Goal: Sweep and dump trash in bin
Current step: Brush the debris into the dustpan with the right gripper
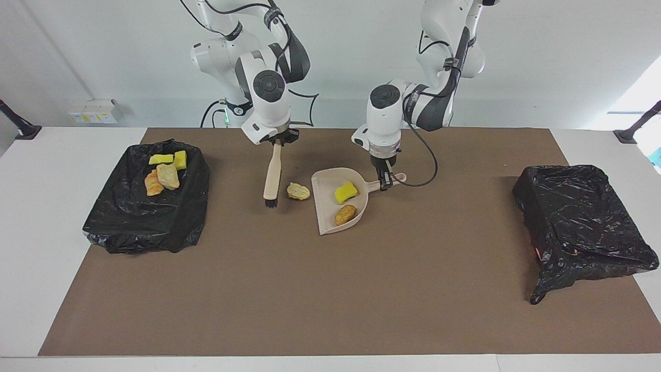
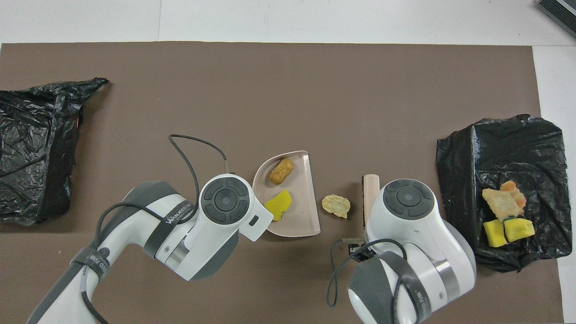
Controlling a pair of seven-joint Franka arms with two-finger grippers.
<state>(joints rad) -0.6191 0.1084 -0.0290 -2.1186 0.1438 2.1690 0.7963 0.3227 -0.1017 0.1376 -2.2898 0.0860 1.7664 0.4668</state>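
A beige dustpan (image 1: 324, 200) lies on the brown mat mid-table, its mouth toward the right arm's end. It holds a yellow sponge piece (image 1: 345, 192) and a brown lump (image 1: 345, 214). My left gripper (image 1: 384, 178) is shut on the dustpan's handle. My right gripper (image 1: 277, 140) is shut on a wooden brush (image 1: 272, 178), whose black bristles (image 1: 270, 203) are down at the mat. A beige lump (image 1: 298, 191) lies on the mat between the bristles and the dustpan's mouth, also seen from overhead (image 2: 335, 205). Several trash pieces (image 1: 168, 175) lie in the black-lined bin (image 1: 119, 217).
The bin with trash stands at the right arm's end of the table. A second black-lined bin (image 1: 583, 222) stands at the left arm's end, with nothing visible in it. A cable (image 1: 428, 165) loops from the left hand over the mat.
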